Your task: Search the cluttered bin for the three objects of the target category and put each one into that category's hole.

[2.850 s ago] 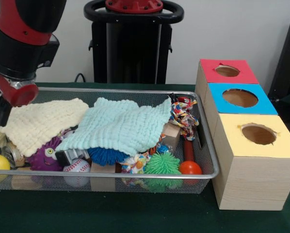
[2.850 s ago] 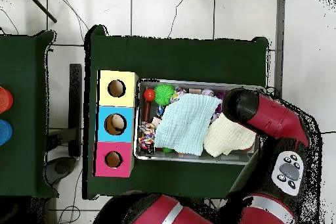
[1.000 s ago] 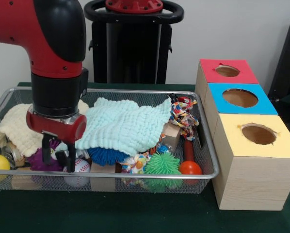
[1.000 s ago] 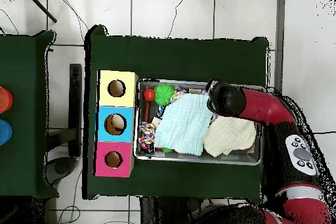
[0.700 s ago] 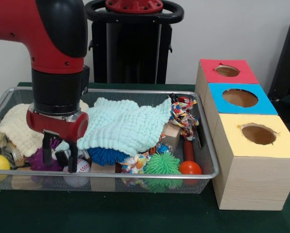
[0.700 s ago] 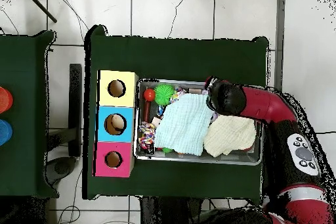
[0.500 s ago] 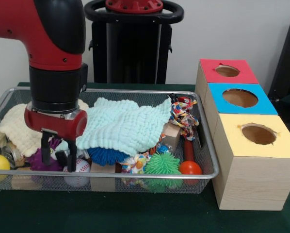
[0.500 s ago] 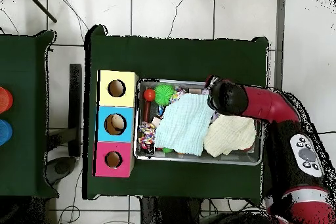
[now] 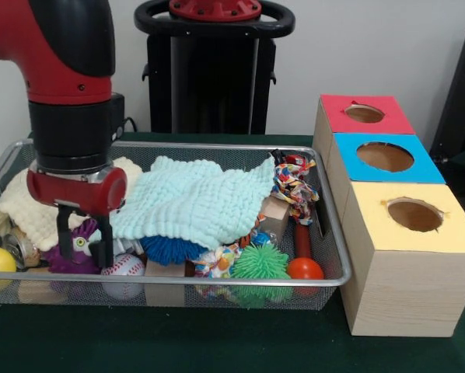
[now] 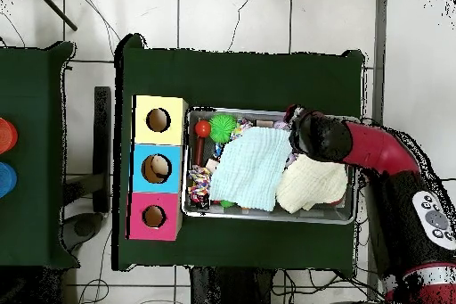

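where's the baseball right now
In the front view the baseball sits at the bin's near edge, left of centre, just below the open gripper and beside the purple toy.

red arm vertical, hand (image 9: 83, 241) pointing down, fingers spread

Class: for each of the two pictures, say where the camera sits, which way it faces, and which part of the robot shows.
Front view: low, across the table, facing the wire bin and boxes; shows the arm and open gripper over a purple toy.
Overhead view: above, looking straight down; shows the arm.
Shared: bin, mint cloth, three boxes.
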{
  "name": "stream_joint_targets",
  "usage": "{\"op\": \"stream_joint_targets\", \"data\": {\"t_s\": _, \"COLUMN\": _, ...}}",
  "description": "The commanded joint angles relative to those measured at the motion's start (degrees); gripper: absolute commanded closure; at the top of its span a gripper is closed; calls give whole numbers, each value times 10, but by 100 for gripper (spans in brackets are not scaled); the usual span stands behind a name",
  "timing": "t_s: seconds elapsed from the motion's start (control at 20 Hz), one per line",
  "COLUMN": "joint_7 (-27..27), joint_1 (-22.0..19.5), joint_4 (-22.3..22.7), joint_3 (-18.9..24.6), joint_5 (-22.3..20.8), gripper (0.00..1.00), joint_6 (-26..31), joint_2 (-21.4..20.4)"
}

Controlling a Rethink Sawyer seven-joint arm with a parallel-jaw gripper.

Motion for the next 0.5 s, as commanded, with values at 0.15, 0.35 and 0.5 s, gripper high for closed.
{"op": "stream_joint_targets", "data": {"t_s": 0.15, "joint_7": -260, "joint_1": -60, "joint_4": 39, "joint_3": 120, "joint_5": -54, "gripper": 0, "joint_6": 108, "joint_2": 31}}
{"op": "stream_joint_targets", "data": {"t_s": 0.35, "joint_7": -286, "joint_1": -76, "joint_4": 21, "joint_3": 136, "joint_5": -61, "gripper": 0, "joint_6": 130, "joint_2": 46}}
{"op": "stream_joint_targets", "data": {"t_s": 0.5, "joint_7": -309, "joint_1": -84, "joint_4": 2, "joint_3": 147, "joint_5": -64, "gripper": 0, "joint_6": 145, "joint_2": 63}}
